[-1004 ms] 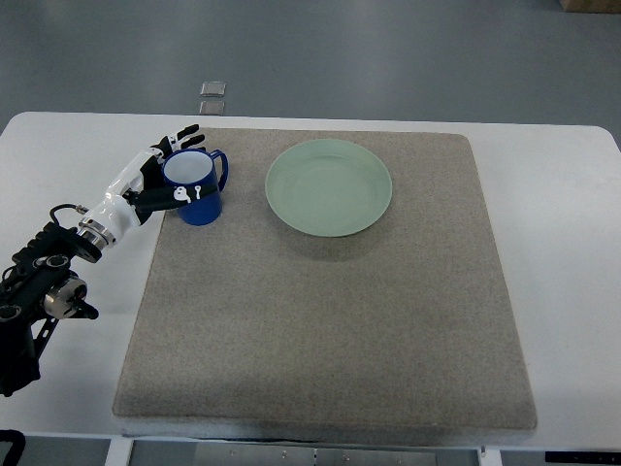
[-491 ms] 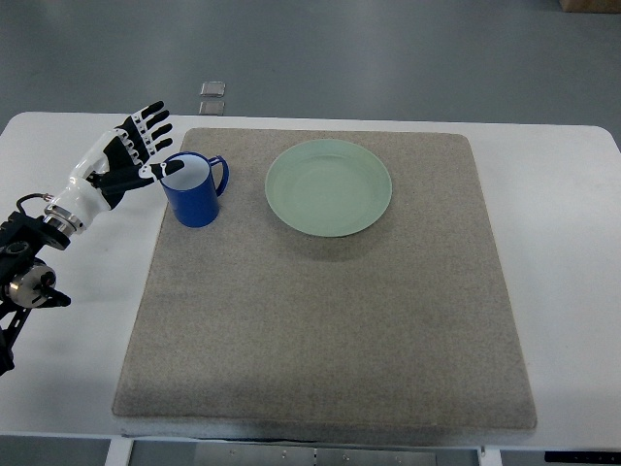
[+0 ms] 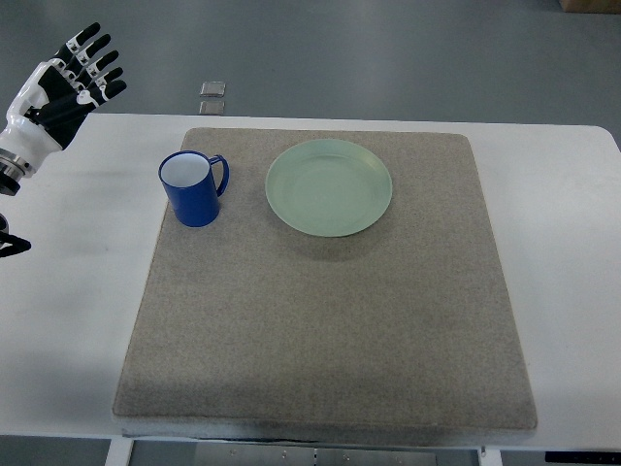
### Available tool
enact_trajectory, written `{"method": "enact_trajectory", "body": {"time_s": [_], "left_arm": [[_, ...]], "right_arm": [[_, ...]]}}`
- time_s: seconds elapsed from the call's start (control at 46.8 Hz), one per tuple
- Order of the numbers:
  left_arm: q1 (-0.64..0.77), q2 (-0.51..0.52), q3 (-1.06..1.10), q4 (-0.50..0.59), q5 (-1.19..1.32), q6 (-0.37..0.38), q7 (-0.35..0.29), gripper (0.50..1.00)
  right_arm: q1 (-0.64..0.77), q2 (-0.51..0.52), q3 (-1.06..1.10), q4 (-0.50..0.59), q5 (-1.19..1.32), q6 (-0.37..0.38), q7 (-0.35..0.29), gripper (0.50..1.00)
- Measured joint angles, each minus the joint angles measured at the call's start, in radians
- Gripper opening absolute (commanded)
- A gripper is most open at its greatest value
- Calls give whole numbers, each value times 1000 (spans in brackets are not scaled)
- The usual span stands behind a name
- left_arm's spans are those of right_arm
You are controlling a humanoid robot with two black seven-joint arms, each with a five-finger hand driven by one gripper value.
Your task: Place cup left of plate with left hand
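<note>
A blue cup point(image 3: 193, 188) with a white inside stands upright on the grey mat point(image 3: 320, 320), just left of the pale green plate point(image 3: 329, 186), its handle toward the plate. My left hand point(image 3: 73, 75) is raised at the far upper left, well away from the cup, with fingers spread and holding nothing. The right arm is out of view.
The mat lies on a white table point(image 3: 78, 320). Two small grey squares point(image 3: 212, 96) lie on the floor beyond the table's far edge.
My left hand let go of the cup, opened, and drew back up and to the left. The cup stayed standing left of the plate.
</note>
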Motion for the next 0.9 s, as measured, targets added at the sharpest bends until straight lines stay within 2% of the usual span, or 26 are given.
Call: {"method": "enact_trajectory", "body": {"time_s": [0.085,0.299,0.47,0.556,0.684,0.897], "left_arm": [[-8,1,0,4,-108,-2,92,1000],[-22,10,-13,5,-313,-7,259,1000],[-31,24,-15,7,-486,-29,431,1000],[-33,35,-15,7,-547,-41,491,1000],[-42,38,-14,8,-580,-60,542,1000],[-44,38,-15,12,-601,-68,556,1000]], "right_arm": [[0,0,0,0,0,0,0,932],[-1,0,0,0,0,0,0,932],[0,0,0,0,0,0,0,932],[0,0,0,0,0,0,0,932],[0,0,0,0,0,0,0,932],[-1,0,0,0,0,0,0,932]]}}
